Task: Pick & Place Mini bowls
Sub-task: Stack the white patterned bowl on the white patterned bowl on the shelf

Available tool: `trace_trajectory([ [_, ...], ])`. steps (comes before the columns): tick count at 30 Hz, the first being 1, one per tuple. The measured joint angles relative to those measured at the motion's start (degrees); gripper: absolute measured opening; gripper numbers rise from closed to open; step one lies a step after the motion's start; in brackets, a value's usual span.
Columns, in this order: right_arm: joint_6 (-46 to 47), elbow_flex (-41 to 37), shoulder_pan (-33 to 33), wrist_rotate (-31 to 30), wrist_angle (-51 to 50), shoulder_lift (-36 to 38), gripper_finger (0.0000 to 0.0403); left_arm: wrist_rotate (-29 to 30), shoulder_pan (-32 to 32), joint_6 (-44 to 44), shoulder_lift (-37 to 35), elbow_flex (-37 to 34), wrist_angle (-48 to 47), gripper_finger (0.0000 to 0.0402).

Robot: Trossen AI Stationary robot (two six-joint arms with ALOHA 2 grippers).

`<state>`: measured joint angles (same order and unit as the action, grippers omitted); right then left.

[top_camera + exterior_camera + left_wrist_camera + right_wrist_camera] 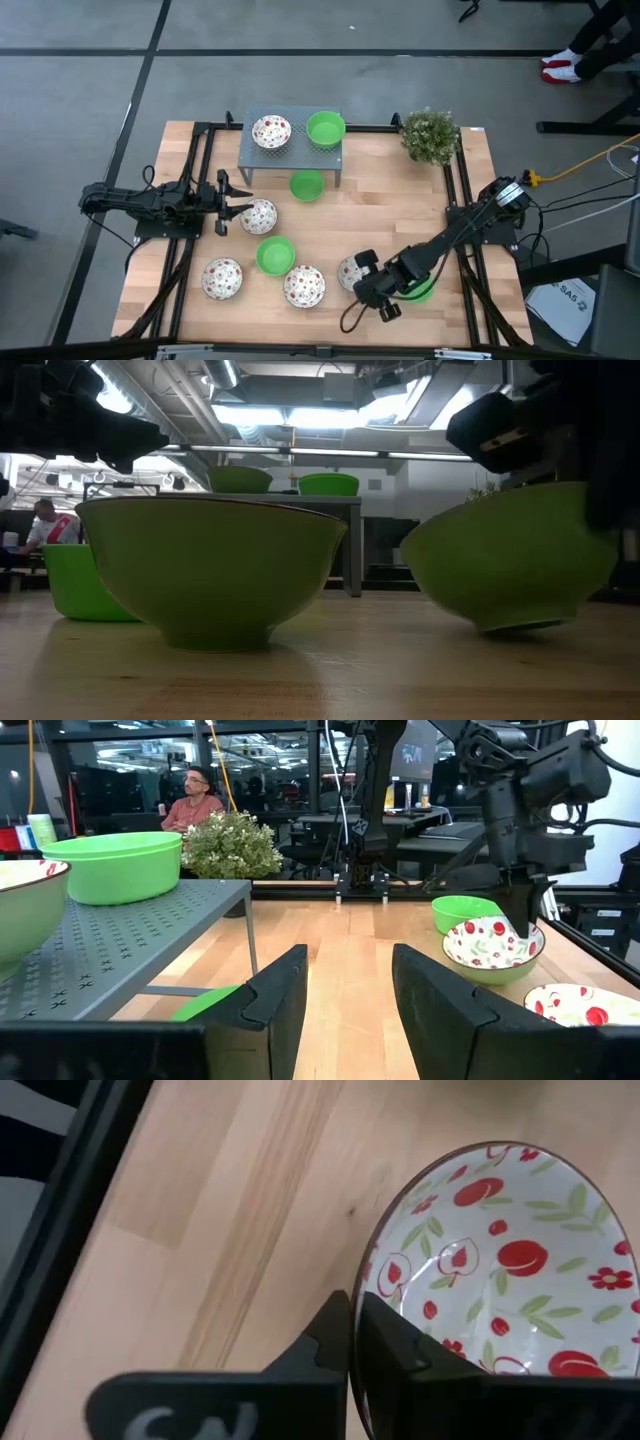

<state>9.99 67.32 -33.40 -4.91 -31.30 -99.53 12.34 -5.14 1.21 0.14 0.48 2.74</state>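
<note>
My right gripper point(361, 279) is shut on the rim of a mini bowl point(350, 270) at the table's near right. The bowl is white with red and green speckles inside and green outside. A plain green bowl point(418, 291) lies under that arm. My left gripper point(238, 206) is open and empty at the table's left, next to a speckled bowl point(259, 216); its fingers point(270, 995) touch nothing. A speckled bowl point(271, 131) and a green bowl point(325, 128) stand on the grey shelf point(290, 155). More bowls stand on the table point(275, 255), point(222, 278), point(303, 286), point(307, 185). My right gripper pinches the bowl's rim point(362, 1280) between its two fingers, one finger inside point(395, 1350) the bowl and one outside. The fingers come from above, slanting down. The bowl is tilted, with one edge of its foot point(520, 626) on the table.
A small green bushy plant point(430, 135) stands at the far right beside the shelf. Dark frame rails point(200, 170) run along the table's left and right sides. Bare wood point(390, 210) lies mid-table. A person point(195, 800) sits in the room beyond.
</note>
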Motion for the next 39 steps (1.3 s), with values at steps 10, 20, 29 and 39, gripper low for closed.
trace_trajectory([
  [10,-1.3,1.1,6.9,2.9,0.6,3.9,0.0011,0.0,0.0,0.0,0.0,0.0,0.0,0.0143],
  [20,-6.8,8.6,12.0,7.9,6.6,4.4,0.0011,0.0,0.0,0.0,0.0,0.0,0.0,0.0143],
  [29,-19.4,17.2,20.2,11.3,7.5,4.4,0.0011,0.0,0.0,0.0,0.0,0.0,0.0,0.0143],
  [39,-35.7,27.7,33.6,10.0,7.7,2.6,0.0011,0.0,0.0,0.0,0.0,0.0,0.0,0.0143],
])
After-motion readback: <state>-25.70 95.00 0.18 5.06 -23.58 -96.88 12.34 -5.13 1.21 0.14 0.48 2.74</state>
